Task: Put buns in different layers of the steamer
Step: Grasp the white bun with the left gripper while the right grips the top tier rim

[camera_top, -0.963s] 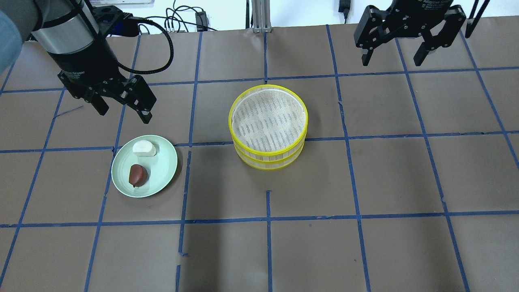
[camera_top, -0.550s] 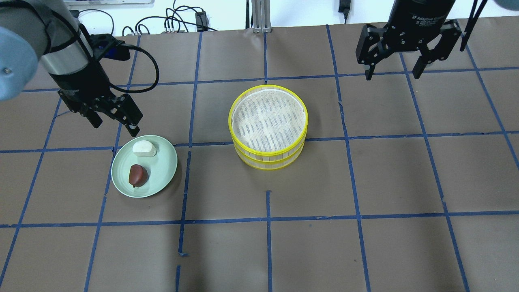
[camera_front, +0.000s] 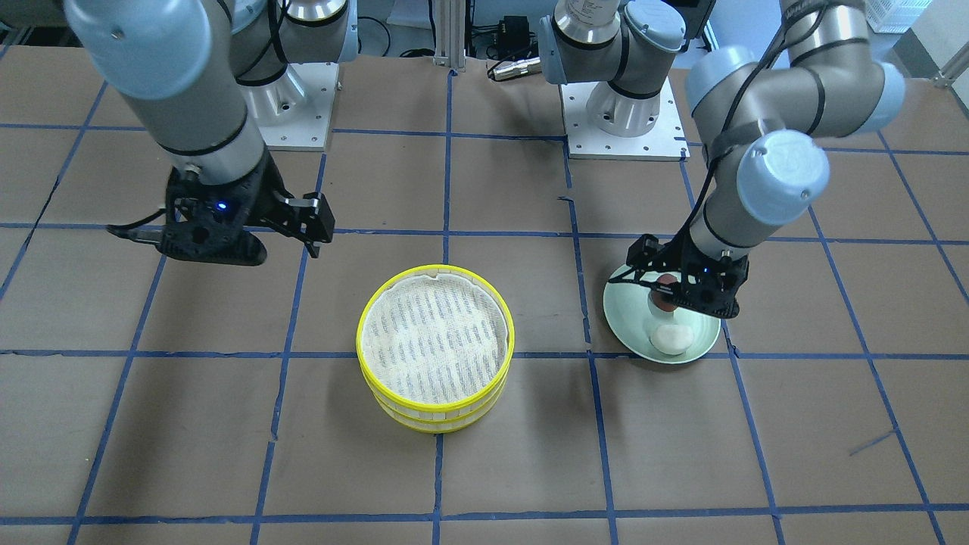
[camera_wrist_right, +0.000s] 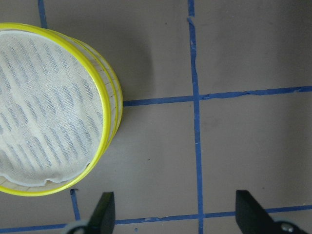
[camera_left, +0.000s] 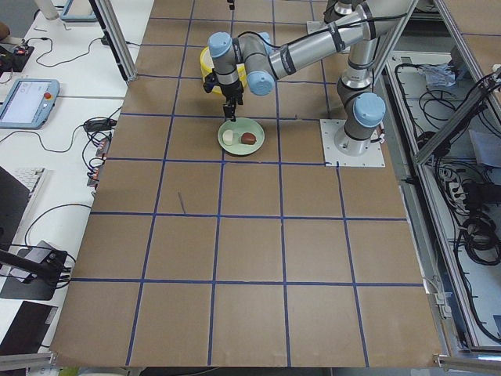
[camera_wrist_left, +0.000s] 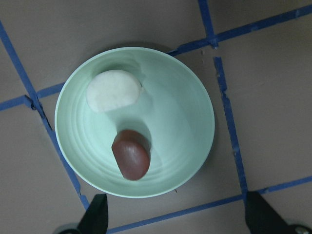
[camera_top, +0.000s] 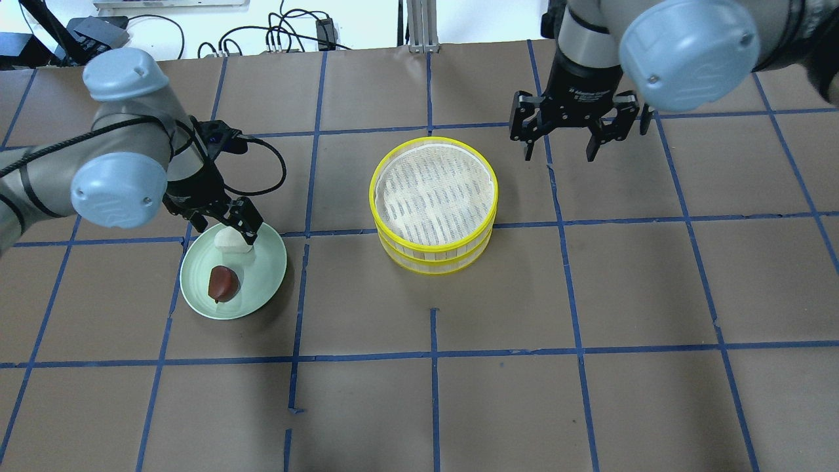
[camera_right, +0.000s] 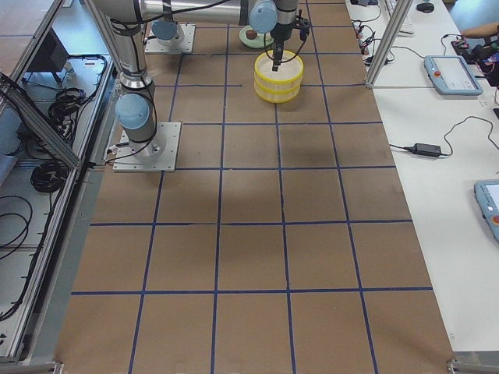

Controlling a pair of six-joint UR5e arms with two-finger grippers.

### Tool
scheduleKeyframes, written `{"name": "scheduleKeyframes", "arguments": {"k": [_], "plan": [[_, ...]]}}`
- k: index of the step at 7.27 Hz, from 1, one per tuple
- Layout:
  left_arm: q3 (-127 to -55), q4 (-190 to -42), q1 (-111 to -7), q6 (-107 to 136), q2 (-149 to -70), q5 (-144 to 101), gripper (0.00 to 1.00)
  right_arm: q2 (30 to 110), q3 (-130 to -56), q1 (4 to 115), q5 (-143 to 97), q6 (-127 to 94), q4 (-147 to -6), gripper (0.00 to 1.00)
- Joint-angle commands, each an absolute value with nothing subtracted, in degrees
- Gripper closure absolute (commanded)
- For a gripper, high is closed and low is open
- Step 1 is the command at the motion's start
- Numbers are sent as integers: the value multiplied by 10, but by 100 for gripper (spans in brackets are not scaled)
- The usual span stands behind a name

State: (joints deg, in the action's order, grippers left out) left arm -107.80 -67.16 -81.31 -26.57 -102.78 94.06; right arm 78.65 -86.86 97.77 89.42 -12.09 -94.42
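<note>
Overhead exterior view: brown, matte paper tabletop (camera_top: 655, 295), ruled into squares by blue tape.
Steamer (camera_top: 429, 252): a round stack of two shallow tiers with glossy yellow rims and pale slatted sides. It stands about midway between the left and right edges, somewhat nearer the far edge.
Mesh cloth (camera_top: 432, 190): off-white weave with rows of grey dashes. It lines the top tier and is a little wrinkled at its edge.
Plate (camera_top: 262, 269): pale green, round, smooth and shallow. It sits toward the left edge of the tabletop, well apart from the steamer.
White bun (camera_wrist_left: 113, 90): a matte, soft-looking rounded lump on the plate.
Reddish-brown bun (camera_wrist_left: 131, 154): a shiny oval lump on the same plate, near the white one with a small gap between them.
Left gripper (camera_top: 221, 225): black fingers spread wide with nothing between them, over the plate's far side.
Right gripper (camera_top: 558, 147): black fingers spread and holding nothing, above the tabletop just past the steamer's far right side.
</note>
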Motion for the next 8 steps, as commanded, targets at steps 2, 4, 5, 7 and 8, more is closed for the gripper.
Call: {"name": "scheduleKeyframes", "arguments": {"k": [2, 4, 5, 7, 8], "plan": [[-1081, -593, -798, -301, -1087, 965, 0, 733, -889, 1023, 892, -162, -1037, 12], [-1078, -557, -797, -299, -1120, 963, 0, 688, -896, 1031, 893, -179, -1091, 12], [-1080, -540, -797, -298, -1135, 962, 0, 676, -897, 1031, 894, -179, -1106, 15], [-1085, -540, -795, -294, -1134, 963, 63, 654, -900, 1031, 901, -175, -1133, 19], [-1083, -540, -795, -288, -1131, 964, 91, 651, -901, 1031, 905, -173, -1136, 20]]}}
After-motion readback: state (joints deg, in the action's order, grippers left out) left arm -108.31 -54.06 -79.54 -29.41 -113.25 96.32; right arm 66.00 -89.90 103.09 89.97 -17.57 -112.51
